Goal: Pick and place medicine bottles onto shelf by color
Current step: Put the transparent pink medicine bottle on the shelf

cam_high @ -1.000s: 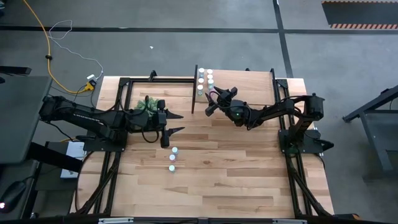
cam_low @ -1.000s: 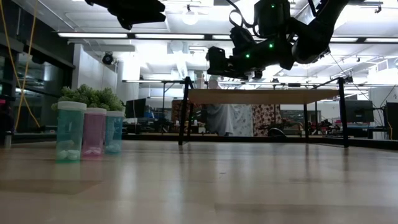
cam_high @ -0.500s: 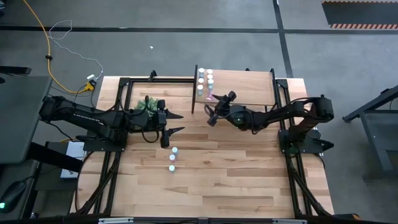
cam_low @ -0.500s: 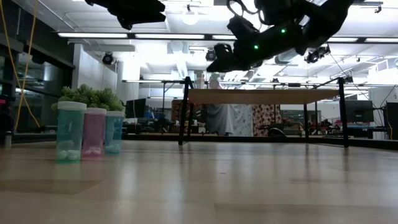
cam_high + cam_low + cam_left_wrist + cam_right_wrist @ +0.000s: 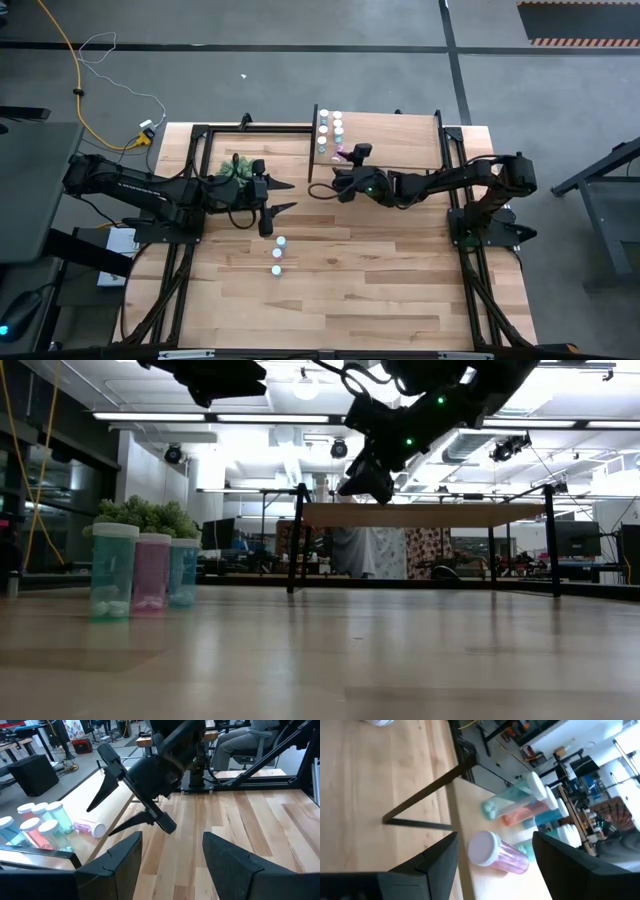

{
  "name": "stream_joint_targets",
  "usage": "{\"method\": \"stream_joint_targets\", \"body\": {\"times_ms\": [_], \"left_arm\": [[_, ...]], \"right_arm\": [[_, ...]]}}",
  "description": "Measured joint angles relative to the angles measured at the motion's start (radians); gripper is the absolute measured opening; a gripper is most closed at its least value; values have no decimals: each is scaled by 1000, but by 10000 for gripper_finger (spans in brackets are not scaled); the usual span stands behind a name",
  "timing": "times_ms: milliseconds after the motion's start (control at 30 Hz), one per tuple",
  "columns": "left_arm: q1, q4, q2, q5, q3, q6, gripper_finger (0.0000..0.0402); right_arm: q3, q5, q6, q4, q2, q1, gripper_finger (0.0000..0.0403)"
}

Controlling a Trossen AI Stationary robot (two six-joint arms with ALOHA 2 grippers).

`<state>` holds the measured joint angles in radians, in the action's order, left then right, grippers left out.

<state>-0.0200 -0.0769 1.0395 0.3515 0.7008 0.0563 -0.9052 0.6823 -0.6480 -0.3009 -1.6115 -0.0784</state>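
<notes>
A pink medicine bottle point(image 5: 341, 153) lies on its side on the shelf point(image 5: 400, 135), near the shelf's left end. Several more bottles point(image 5: 330, 127) stand upright behind it at the far left corner. Three bottles, teal point(image 5: 113, 571), pink point(image 5: 152, 572) and bluish point(image 5: 183, 571), stand on the table point(image 5: 277, 255). My right gripper point(image 5: 339, 165) hangs open by the shelf's near left corner, just short of the lying bottle point(image 5: 497, 852), holding nothing. My left gripper point(image 5: 282, 197) waits open above the table, left of the shelf.
A bushy green plant point(image 5: 235, 167) sits at the table's left beside my left arm. The shelf's thin black supports point(image 5: 297, 540) stand on the table. Bare wood point(image 5: 380, 280) spreads over the near half of the table.
My right gripper has rolled about the line it points along and has shifted a little toward the table's near edge, staying open. The pink bottle lies still on the shelf.
</notes>
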Motion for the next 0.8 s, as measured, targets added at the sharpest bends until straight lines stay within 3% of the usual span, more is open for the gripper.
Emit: {"method": "stream_joint_targets", "body": {"times_ms": [600, 800], "left_arm": [[0, 0, 0, 0, 0, 0, 200], [0, -2, 0, 0, 0, 0, 200]], "right_arm": [[-8, -135, -101, 49, -32, -54, 243], [-9, -134, -102, 32, -44, -59, 243]]}}
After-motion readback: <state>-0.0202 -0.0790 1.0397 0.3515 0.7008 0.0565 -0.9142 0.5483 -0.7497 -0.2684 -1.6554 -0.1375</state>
